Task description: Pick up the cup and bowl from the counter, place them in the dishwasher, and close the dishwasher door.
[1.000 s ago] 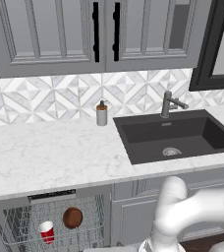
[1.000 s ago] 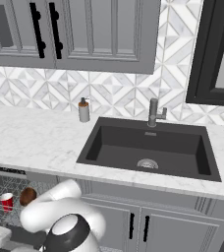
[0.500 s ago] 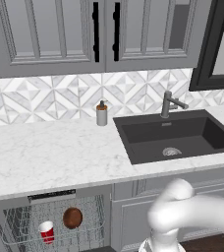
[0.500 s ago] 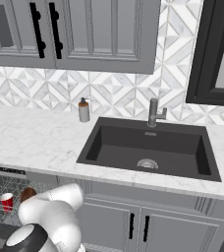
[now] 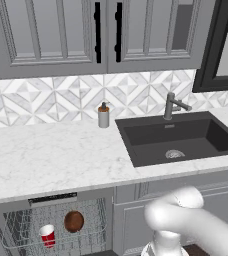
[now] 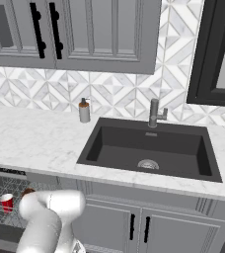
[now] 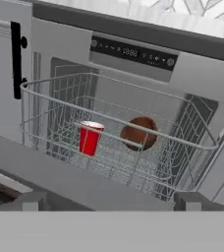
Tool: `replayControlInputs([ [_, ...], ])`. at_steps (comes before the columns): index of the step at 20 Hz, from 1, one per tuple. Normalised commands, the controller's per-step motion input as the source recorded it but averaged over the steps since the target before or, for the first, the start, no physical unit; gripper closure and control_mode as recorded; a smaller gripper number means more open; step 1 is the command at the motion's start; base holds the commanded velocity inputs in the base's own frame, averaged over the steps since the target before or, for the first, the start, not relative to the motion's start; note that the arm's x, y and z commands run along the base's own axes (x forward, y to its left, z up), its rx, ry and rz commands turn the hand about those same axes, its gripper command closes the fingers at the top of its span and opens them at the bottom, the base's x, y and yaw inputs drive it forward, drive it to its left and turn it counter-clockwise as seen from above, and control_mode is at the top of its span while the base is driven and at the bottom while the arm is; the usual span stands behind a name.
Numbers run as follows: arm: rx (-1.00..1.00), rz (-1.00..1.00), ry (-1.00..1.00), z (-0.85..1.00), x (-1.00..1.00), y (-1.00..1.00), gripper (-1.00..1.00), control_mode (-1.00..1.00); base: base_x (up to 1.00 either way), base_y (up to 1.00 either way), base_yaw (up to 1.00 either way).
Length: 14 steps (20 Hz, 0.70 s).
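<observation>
The red cup stands upright in the dishwasher's wire rack. The brown bowl leans on its side just right of it. Both also show from the base: cup and bowl below the marble counter; cup. My gripper is open and holds nothing. It hangs low in front of the pulled-out rack, above the lowered dishwasher door. The grey control strip sits above the rack.
A grey soap dispenser stands by the backsplash. The black sink with its faucet lies to the right. Grey cabinet doors run under the sink. A black cabinet handle is left of the rack.
My arm has bent lower in front of the cabinets, its elbow sinking in both base views. The cup and bowl have stayed put in the rack.
</observation>
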Motion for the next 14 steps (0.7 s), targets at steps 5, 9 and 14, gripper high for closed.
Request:
replayControlInputs([
  [5,-0.15,0.00,-0.37,-1.00,0.11,0.25,-1.00,-1.00,0.00,0.00,0.00],
  [9,-0.02,0.00,-0.41,-1.00,0.58,0.38,-1.00,-1.00,0.00,0.00,0.00],
  [14,-0.06,0.00,-0.27,-1.00,0.64,0.59,-1.00,-1.00,0.00,0.00,0.00],
])
